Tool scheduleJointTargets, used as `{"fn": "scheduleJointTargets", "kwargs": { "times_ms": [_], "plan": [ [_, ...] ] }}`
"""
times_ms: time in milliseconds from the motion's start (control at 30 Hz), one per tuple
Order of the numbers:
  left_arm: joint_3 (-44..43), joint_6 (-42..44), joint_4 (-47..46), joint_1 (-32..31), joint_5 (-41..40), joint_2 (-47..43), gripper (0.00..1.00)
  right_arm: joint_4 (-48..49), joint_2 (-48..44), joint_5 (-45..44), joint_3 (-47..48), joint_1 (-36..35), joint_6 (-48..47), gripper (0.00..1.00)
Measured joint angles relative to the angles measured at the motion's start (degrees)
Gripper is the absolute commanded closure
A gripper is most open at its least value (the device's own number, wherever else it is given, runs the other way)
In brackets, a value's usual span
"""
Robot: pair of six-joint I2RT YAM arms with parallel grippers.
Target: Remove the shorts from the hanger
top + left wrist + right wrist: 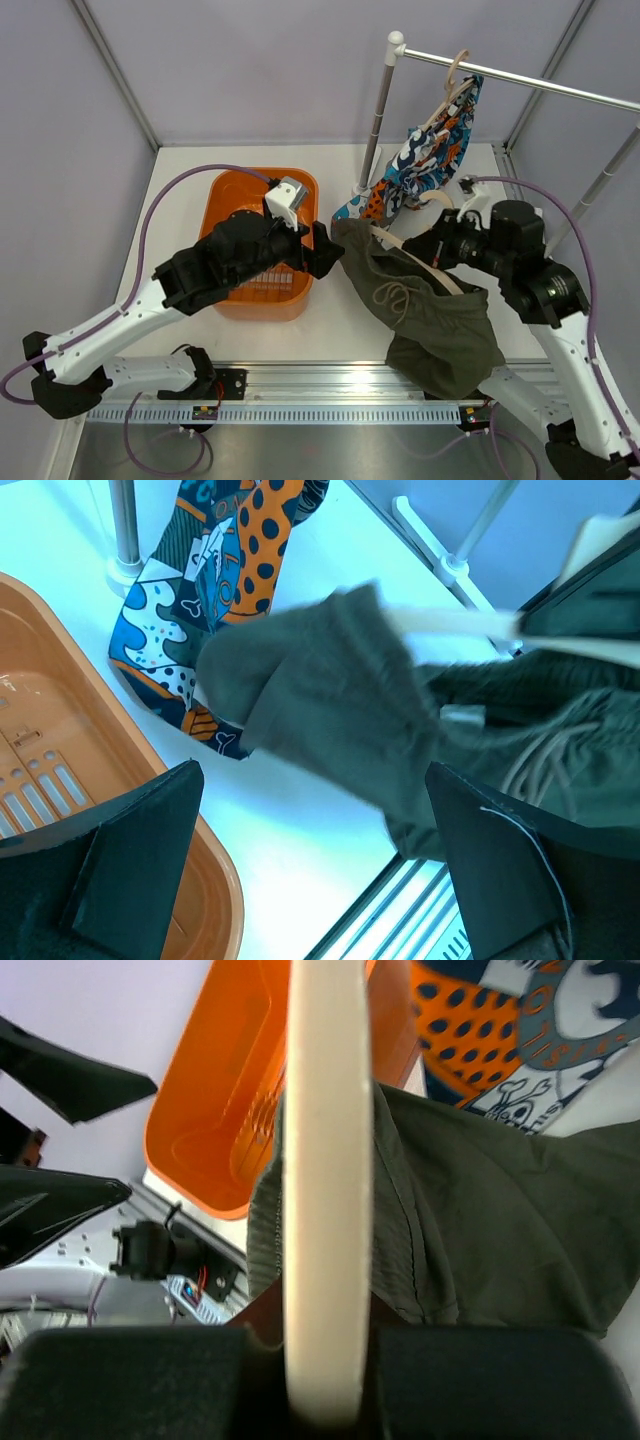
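Note:
The dark olive-green shorts [430, 320] with a drawstring hang on a cream hanger [402, 248] and droop over the table's front. They also show in the left wrist view [330, 700] and the right wrist view [500, 1200]. My right gripper [440, 245] is shut on the hanger bar [325, 1160]. My left gripper [325, 250] is open at the shorts' left edge. Its jaws [312, 780] stand wide apart with nothing between them. The printed shorts [430, 155] hang from a second hanger [455, 80] on the rail.
An orange basket [225, 200] stands at the left under my left arm. The clothes rail [520, 80] and its pole [378, 120] stand at the back right, with the pole's base beside the printed shorts [200, 570].

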State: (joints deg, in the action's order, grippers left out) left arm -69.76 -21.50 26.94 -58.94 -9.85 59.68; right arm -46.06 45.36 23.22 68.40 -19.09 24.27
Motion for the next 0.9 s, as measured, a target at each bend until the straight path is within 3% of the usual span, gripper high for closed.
{"fn": "scheduleJointTargets", "kwargs": {
  "times_ms": [100,333,700,900],
  "plan": [
    [-1.33,-0.42,0.68,-0.11,-1.49,0.87,0.01,1.42,4.61,-7.69,1.51,-9.16,0.74,1.0],
    [-2.47,-1.38,2.32,-0.55,-5.92,2.8,0.01,1.88,10.12,-22.05,5.33,-20.46,2.12,1.0],
    [-3.13,-2.56,4.13,-1.36,-10.03,7.54,0.02,2.45,16.98,-34.01,10.95,-30.23,2.56,1.0],
    [-3.06,-2.99,4.17,-1.36,-11.74,7.58,0.1,2.4,18.38,-37.18,12.15,-33.31,2.58,1.0]
  ]
}}
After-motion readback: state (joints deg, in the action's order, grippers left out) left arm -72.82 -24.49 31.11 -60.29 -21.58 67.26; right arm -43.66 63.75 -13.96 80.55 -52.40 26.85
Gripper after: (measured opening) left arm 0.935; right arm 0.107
